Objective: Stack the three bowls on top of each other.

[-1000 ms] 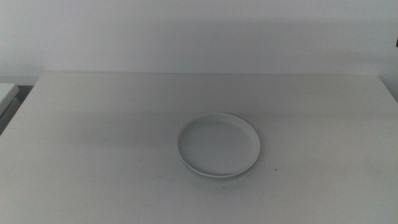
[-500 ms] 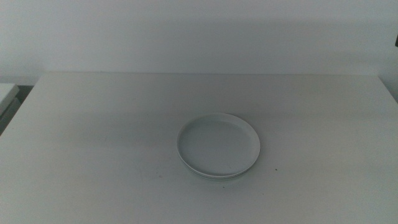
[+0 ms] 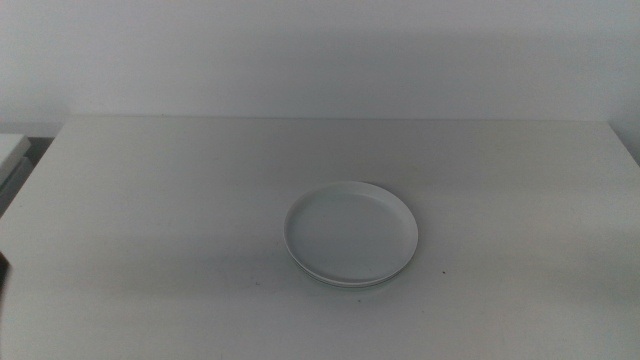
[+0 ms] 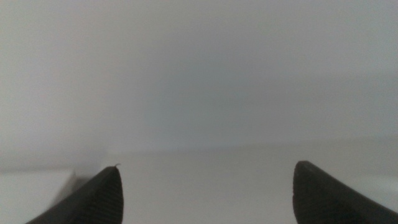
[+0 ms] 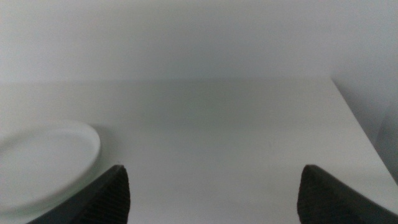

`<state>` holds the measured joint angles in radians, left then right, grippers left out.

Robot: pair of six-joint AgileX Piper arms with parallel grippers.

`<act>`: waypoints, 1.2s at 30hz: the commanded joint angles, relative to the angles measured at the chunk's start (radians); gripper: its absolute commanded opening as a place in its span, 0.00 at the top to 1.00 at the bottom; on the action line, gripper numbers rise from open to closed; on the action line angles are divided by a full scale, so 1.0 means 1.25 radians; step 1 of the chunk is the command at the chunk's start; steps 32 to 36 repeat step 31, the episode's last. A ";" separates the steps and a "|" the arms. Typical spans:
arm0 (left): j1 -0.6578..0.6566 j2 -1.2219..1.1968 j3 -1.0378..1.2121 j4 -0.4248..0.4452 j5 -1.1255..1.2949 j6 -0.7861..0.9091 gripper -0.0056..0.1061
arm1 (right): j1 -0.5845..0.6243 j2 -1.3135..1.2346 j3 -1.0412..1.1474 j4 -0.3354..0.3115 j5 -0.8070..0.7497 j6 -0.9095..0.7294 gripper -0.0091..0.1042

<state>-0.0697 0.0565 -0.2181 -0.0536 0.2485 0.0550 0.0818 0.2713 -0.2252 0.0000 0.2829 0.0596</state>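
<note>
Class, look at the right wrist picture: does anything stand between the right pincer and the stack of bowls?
Nothing visible does. Bare table lies between the open right pincer and the white top bowl of the stack.

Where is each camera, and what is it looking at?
Middle view: sits high, looks forward and down at the table and the stacked bowls; no arm shows clearly.
Left wrist view: sits on the left arm, faces a pale surface; the open left gripper shows.
Right wrist view: sits on the right arm, faces across the table; the open right gripper shows.
Shared: the middle and right wrist views both show the bowls.
</note>
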 commanded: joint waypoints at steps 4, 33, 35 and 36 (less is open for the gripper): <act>0.001 -0.045 0.122 -0.013 -0.052 -0.001 0.11 | -0.002 -0.210 0.162 -0.031 -0.011 -0.003 0.21; 0.002 -0.045 0.174 -0.038 -0.089 -0.001 0.11 | -0.002 -0.217 0.180 -0.013 0.001 -0.003 0.21; 0.002 -0.045 0.174 -0.038 -0.089 -0.001 0.11 | -0.002 -0.217 0.180 -0.013 0.001 -0.003 0.21; 0.002 -0.045 0.174 -0.038 -0.089 -0.001 0.11 | -0.002 -0.217 0.180 -0.013 0.001 -0.003 0.21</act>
